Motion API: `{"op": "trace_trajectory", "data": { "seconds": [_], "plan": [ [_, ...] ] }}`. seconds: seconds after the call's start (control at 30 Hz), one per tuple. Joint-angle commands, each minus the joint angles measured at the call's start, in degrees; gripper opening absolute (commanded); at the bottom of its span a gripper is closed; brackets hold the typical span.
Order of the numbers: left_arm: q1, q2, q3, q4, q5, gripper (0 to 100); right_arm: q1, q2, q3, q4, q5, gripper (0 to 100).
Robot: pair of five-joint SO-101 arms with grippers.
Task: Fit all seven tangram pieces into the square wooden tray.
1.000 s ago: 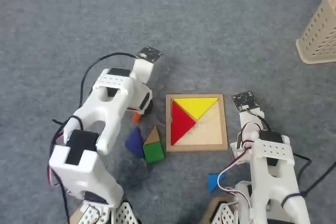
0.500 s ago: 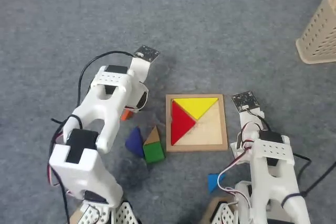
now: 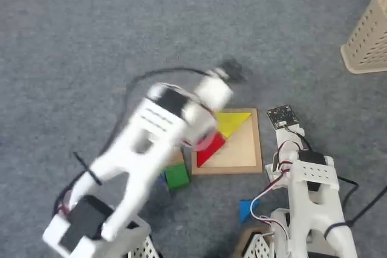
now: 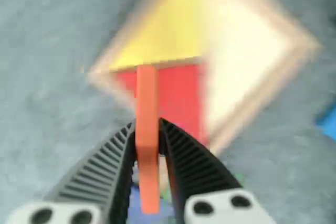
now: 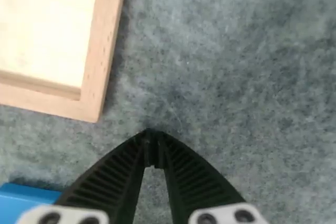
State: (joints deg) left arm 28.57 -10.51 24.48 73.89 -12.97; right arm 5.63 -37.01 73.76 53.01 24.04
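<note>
We saw the left fingers gripping the orange piece over the tray; the right fingers sat closed, empty.

Tray: yellow triangle and red triangle fill the far and left parts; right half bare, open from above. My left gripper, clamping the orange piece, hangs over the red. My right gripper, closed, sits beside the right rim.

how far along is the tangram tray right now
Done: yellow triangle and red triangle lie in the tray. In hand: the left end effector grips the orange piece above the tray. To go: that piece, plus the green piece, tan piece and two blue pieces on the carpet.
</note>
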Motion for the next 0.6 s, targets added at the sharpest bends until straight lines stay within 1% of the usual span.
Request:
{"op": "trace_trajectory", "data": {
  "seconds": [0.0, 0.13, 0.33, 0.57],
  "plan": [
    [8.5, 1.7, -0.2, -2.5, 3.7, 1, -0.8, -1.2, 0.0, -1.0, -0.4, 0.6],
    [8.5, 7.9, -0.5, -6.4, 4.5, 2, -0.8, -1.2, 0.0, -1.0, -0.4, 0.6],
    [8.3, 12.7, -0.6, -9.7, 4.4, 16, -0.8, -1.2, 0.0, -1.0, -0.4, 0.6],
    [3.7, 8.1, -0.4, -9.2, 4.3, 16, -0.8, -1.2, 0.0, -1.0, -0.2, 0.6]
  ]
}}
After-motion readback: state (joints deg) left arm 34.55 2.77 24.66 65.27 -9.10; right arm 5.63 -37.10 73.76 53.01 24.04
